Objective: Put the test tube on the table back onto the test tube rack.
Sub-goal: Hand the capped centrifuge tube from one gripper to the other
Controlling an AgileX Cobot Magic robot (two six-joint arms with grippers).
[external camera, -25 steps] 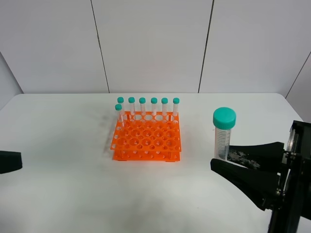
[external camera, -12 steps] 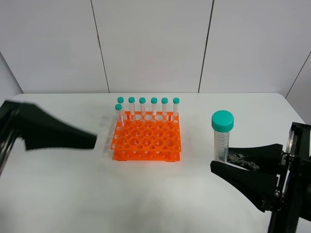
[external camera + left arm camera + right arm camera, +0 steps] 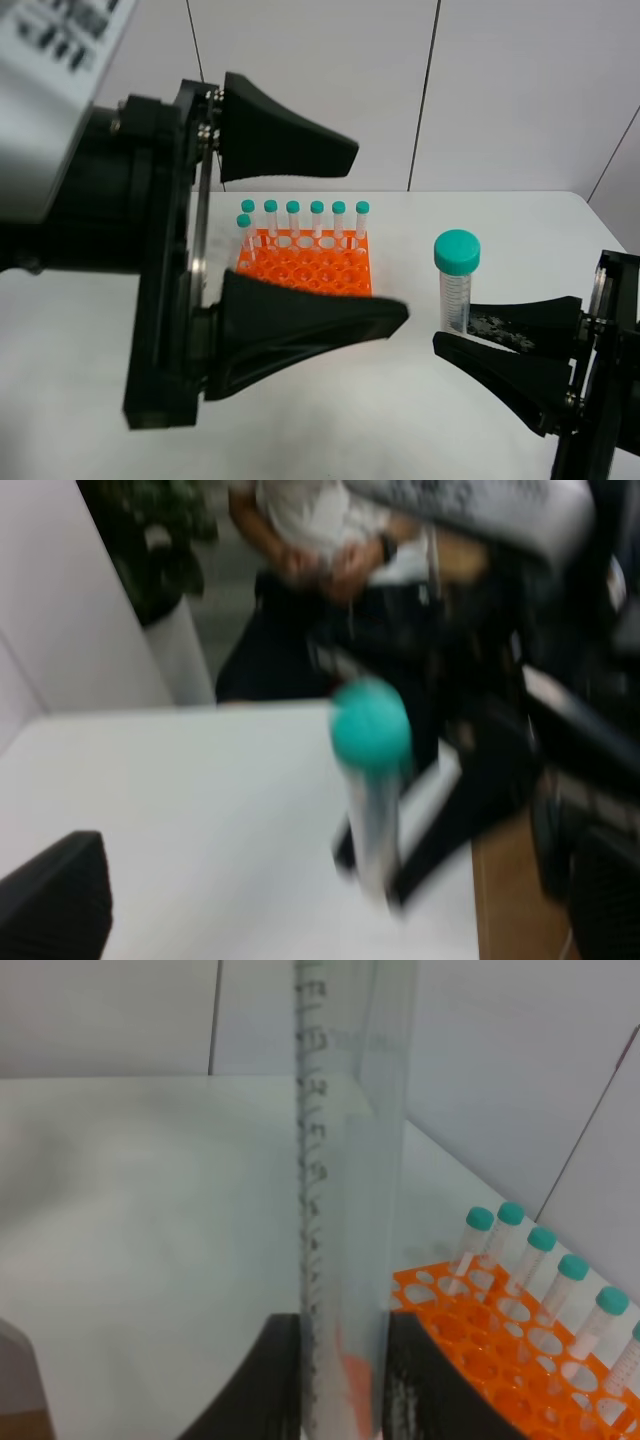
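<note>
Where table [image 3: 520,225] open, test tube [image 3: 456,295] upright.

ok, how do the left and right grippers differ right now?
The left gripper is open and empty; the right gripper is shut on the test tube. In the high view the left gripper overlaps the test tube rack; the right gripper stands clear to its right. Both are black and tapered.

The high camera looks down across the surface [image 3: 520,220] toward the back wall [image 3: 500,90], while both wrist cameras face the upright test tube [image 3: 345,1210], the right one pressed close and sharing the test tube rack [image 3: 305,268] with the high view.
</note>
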